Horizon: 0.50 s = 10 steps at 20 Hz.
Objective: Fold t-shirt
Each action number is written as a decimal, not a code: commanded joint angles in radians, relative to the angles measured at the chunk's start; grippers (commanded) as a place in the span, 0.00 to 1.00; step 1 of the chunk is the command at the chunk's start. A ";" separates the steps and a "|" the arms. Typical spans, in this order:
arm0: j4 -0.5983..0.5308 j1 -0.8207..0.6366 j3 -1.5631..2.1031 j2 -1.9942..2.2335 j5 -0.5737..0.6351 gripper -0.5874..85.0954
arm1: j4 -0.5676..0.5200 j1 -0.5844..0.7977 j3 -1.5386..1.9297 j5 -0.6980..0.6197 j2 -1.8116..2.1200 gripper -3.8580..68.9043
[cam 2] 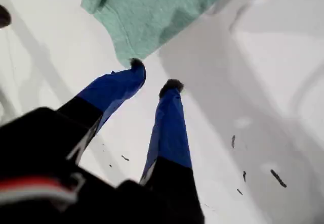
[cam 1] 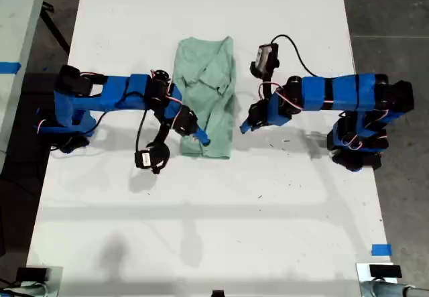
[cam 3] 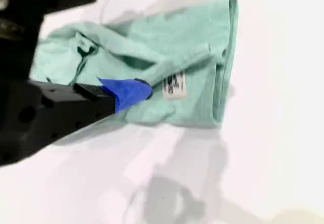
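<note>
- On the white surface [cam 1: 201, 203], the t-shirt [cam 1: 206, 96] lay folded into a narrow rumpled strip between the two arms, its white label [cam 3: 174, 85] showing.
- My first gripper [cam 2: 154, 80] hovered just beside the shirt's edge, its blue fingers [cam 2: 169, 128] apart and holding nothing, on the exterior view's right.
- My second gripper [cam 3: 152, 37] was over the shirt, on the exterior view's left, fingers spread wide with one blue tip [cam 3: 129, 92] against the cloth.
</note>
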 commanded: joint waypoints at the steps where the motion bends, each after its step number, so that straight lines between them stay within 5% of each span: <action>1: -0.021 0.018 0.103 0.032 -0.054 0.42 | -0.054 -0.021 -0.012 0.021 -0.012 0.17; 5: -0.020 0.051 0.114 0.023 -0.118 0.42 | -0.103 -0.028 -0.008 0.018 -0.032 0.14; 7: -0.052 0.049 0.225 0.161 -0.126 0.43 | -0.092 -0.035 -0.020 0.014 -0.034 0.41; 10: -0.370 0.008 0.672 0.485 -0.153 0.39 | -0.091 -0.043 -0.025 0.031 -0.051 0.48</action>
